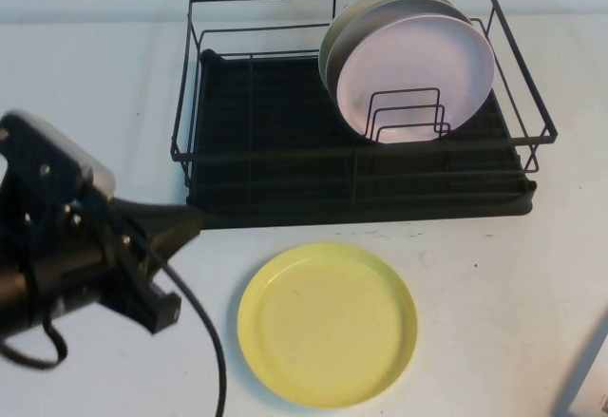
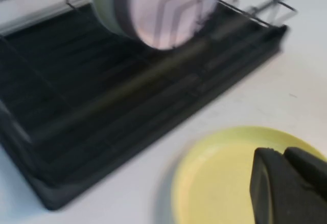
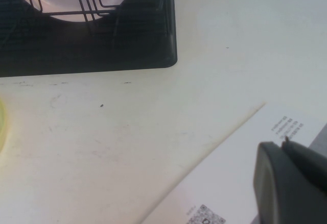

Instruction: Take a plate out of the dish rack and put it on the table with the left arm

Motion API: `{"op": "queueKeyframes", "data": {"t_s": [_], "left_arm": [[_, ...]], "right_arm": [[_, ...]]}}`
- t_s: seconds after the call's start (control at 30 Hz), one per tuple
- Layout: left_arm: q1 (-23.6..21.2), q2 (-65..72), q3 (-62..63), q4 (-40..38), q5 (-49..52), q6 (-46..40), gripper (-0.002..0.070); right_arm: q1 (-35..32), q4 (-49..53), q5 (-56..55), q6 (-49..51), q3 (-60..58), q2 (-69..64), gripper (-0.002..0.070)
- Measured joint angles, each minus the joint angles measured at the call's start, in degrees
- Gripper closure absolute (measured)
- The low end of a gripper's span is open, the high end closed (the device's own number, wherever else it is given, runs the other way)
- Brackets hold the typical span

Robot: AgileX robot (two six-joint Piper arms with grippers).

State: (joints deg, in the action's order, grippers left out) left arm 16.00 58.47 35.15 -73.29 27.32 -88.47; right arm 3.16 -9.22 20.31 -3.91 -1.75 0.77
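The yellow plate [image 1: 328,324] lies flat on the white table [image 1: 494,274], just in front of the black dish rack [image 1: 285,151]. It also shows in the left wrist view [image 2: 219,183]. My left gripper [image 1: 185,225] is shut and empty. It hovers to the left of the plate, clear of its rim; in the left wrist view [image 2: 283,155] its fingertips show over the plate's far part. My right gripper [image 3: 283,145] is shut and empty at the table's right front, out of the high view.
A pale pink plate [image 1: 418,75] stands upright in the rack's right half, with grey and pale green plates behind it. A white printed sheet [image 3: 230,183] lies under the right gripper. The rack's left half [image 1: 256,123] holds no dishes.
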Motion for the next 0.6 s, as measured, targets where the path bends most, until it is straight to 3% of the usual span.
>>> {"op": "queueKeyframes", "data": {"t_s": [0.3,0.5,0.6], "left_arm": [[0.09,-10.04,-6.95,9.79,4.27,5.46,0.0675],[0.09,-14.56,-7.23,26.73,2.96,30.64,0.0675],[0.09,-16.56,-9.17,31.92,2.66,38.38,0.0675]], "right_arm": [[0.0,0.0,0.0,0.0,0.0,0.0,0.0694],[0.0,0.0,0.0,0.0,0.0,0.0,0.0694],[0.0,0.0,0.0,0.0,0.0,0.0,0.0694]]}}
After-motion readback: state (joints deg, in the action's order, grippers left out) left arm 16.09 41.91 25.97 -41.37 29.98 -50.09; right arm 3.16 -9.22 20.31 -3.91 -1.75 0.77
